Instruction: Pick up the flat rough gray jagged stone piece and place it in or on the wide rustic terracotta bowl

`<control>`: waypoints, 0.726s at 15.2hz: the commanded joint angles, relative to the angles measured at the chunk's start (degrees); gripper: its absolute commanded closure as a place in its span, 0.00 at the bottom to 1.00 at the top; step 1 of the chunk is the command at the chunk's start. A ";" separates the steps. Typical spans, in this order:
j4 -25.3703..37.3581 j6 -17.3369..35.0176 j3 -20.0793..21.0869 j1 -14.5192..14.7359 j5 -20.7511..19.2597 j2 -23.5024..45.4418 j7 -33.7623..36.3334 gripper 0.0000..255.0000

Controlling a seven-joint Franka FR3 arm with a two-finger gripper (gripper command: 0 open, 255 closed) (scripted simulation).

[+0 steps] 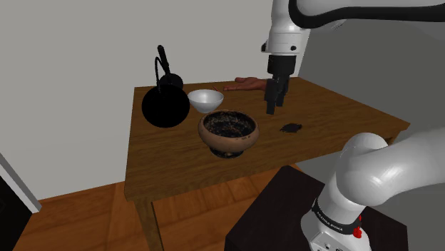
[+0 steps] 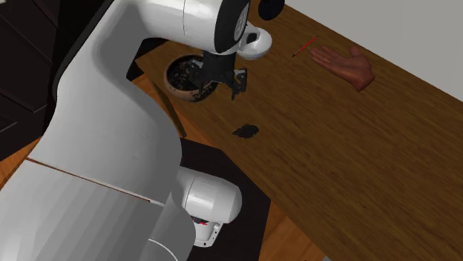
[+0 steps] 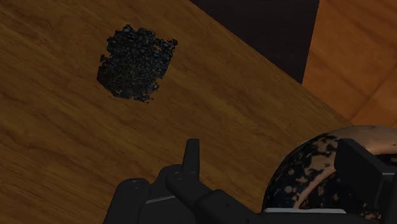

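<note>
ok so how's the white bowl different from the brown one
The white bowl is plain and smaller; the brown bowl is bigger, with a dark mottled inside. The white bowl sits by the black kettle; the brown bowl sits nearer the shoulder view's camera. Both stand upright on the wooden table.

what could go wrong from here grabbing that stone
The stone lies flat and low on the table, so the open gripper may scrape over it.
It sits fairly near the table's edge and could be pushed off.
The terracotta bowl stands close by the gripper; a careless swing could bump it.
</note>
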 commanded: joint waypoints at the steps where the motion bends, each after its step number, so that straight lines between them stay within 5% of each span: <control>1: 0.00 0.00 0.00 0.00 0.00 0.00 0.00 0.00; 11: -17.47 10.21 -4.31 -11.54 -11.16 -14.47 4.25 0.00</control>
